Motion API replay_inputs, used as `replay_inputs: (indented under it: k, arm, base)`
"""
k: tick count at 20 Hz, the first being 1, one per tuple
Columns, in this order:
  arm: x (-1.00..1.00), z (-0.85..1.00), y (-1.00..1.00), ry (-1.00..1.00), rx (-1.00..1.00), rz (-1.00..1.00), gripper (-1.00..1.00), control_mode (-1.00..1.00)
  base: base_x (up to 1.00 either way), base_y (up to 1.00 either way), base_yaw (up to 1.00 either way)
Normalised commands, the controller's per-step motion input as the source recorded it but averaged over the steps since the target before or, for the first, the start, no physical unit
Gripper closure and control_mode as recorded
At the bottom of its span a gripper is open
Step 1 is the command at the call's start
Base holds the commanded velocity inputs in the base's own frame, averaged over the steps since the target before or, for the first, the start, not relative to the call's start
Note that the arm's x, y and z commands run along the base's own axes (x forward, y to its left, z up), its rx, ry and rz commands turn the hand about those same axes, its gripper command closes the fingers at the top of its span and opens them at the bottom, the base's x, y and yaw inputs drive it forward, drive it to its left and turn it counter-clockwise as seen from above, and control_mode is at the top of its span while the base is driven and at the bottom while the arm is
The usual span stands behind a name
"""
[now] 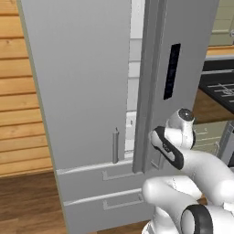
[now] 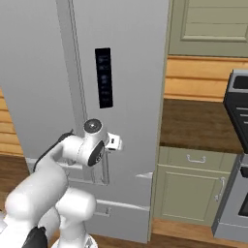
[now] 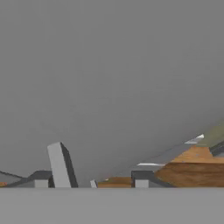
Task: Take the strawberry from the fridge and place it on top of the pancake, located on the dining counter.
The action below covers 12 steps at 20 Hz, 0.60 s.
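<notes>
The hand (image 3: 92, 180), fingers parted with the upright bar handle (image 3: 60, 165) of the fridge (image 1: 82, 91) between them and pinching nothing, faces the right door, while the strawberry presumably lies inside, beyond the hand.

The white arm rises from the base in a thick bend, its upper link running forward and up to a dark-banded joint, then to the wrist with a round grey cap on top. In the right base view the end effector (image 2: 115, 142) juts out sideways from the wrist to the right, level rather than drooping, as a small white block. In the hand view its two dark fingertips (image 3: 42, 179) stand well apart with a clear gap and the fridge door's bar handle between them. In the left base view the wrist hides the fingers.
</notes>
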Motion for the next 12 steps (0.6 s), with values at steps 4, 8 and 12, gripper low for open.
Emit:
replay_inputs:
  k: [4,8,12]
  arm:
    - [-0.68,0.08,-0.67,-0.01,0.16,0.0,-1.0,-1.0]
    - [-0.52,0.82,-0.48,0.0,0.14,0.09,-1.0,-1.0]
    - [-0.88,0.94,-0.27,-0.01,0.08,0.11,-1.0,-1.0]
  base:
    - [0.0,0.0,0.0]
    - [0.0,0.0,0.0]
    - [0.0,0.0,0.0]
